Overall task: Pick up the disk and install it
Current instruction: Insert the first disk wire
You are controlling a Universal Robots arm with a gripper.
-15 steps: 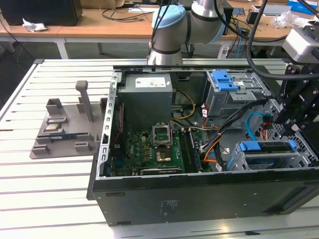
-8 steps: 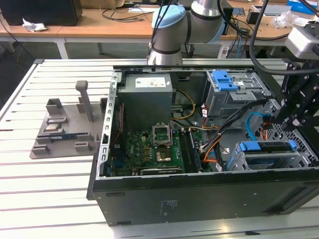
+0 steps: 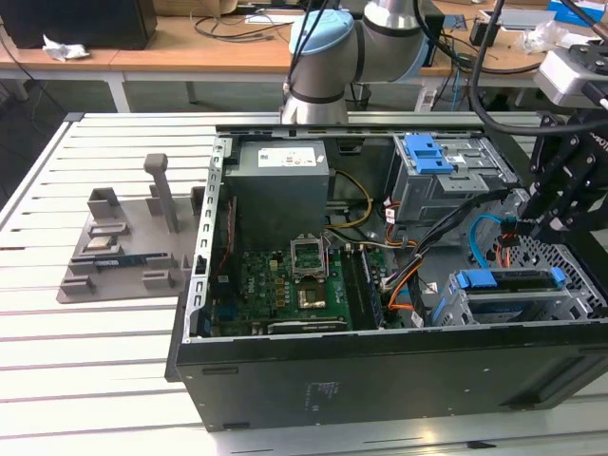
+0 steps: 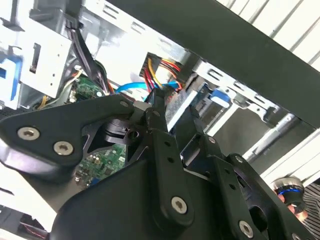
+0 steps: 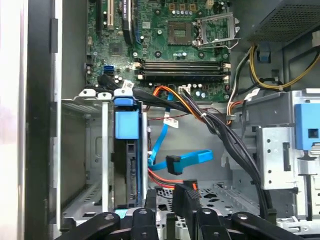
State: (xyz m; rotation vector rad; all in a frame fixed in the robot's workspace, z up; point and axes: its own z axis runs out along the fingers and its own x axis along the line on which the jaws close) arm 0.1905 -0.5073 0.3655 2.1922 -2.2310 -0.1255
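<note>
Inside the open computer case (image 3: 380, 380), the gripper (image 3: 556, 204) hangs beside the drive cage (image 3: 518, 299) that holds the disk (image 3: 508, 282). In the first wrist view the disk (image 5: 125, 150) sits in the cage just beside the gripper (image 5: 170, 220), the motherboard (image 5: 165, 40) well beyond it and loose cables (image 5: 190, 160) between.

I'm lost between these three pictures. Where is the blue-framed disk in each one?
Exterior view: the disk lies in the grey cage, low toward the exterior view's right.
First wrist view: seen edge-on, the disk stands inside the same cage, below the green board.
Second wrist view: the disk's blue end shows at the cage mouth.
Shared landmark: the blue flat cable beside the cage.
</note>
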